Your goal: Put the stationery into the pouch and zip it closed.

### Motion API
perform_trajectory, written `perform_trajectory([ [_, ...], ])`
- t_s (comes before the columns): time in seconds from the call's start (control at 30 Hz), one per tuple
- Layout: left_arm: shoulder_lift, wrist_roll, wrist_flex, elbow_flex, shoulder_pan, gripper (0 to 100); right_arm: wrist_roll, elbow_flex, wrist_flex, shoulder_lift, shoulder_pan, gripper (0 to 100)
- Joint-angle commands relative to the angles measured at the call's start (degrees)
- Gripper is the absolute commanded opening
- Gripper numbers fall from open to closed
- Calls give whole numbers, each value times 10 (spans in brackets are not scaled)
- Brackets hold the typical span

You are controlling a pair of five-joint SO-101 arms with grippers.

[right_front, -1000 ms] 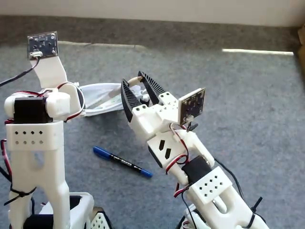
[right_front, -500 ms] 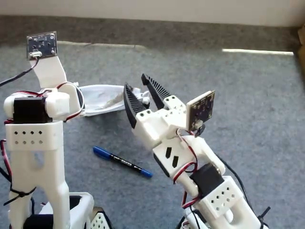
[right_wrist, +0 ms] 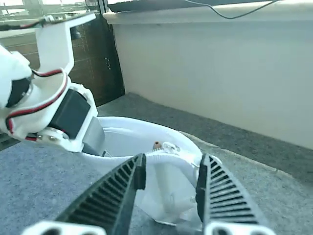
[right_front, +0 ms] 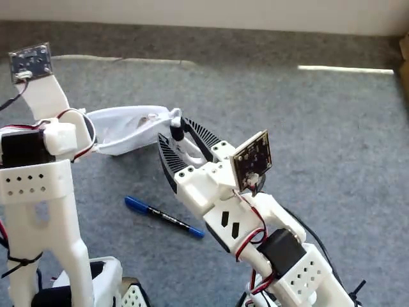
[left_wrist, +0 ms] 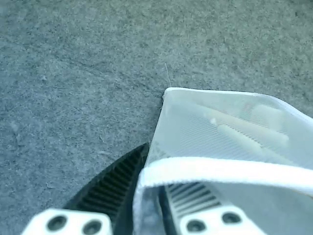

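Observation:
The white mesh pouch [right_front: 131, 131] hangs above the grey carpet with its mouth gaping. My left gripper [left_wrist: 154, 164] is shut on one end of its rim, and pale stationery shows through the pouch's mesh [left_wrist: 234, 132]. My right gripper [right_front: 172, 131] is open, its black fingers [right_wrist: 120, 193] standing either side of the pouch's other end [right_wrist: 168, 164], where a small zipper part shows. A blue pen [right_front: 163, 217] lies on the carpet in front of the pouch, between the two arm bases.
Grey carpet [right_front: 319, 128] covers the whole surface, with open room to the right and behind the pouch. A wall runs along the far edge. The left arm's white body [right_front: 38, 192] stands tall near the pen.
The left arm shifted left with the pouch, which now gapes wider. The right gripper pulled back, then came in around the pouch's near end. The pen stayed put.

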Motion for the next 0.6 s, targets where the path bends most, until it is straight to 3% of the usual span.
perform_trajectory([
  [0.0,-9,12,-24,-3,-58,6,11,-44,36,-15,-7,166],
  [0.3,-65,30,-33,3,-129,6,29,-11,106,-2,-124,166],
  [0.57,-160,63,-93,95,-144,6,50,20,105,204,-177,166],
])
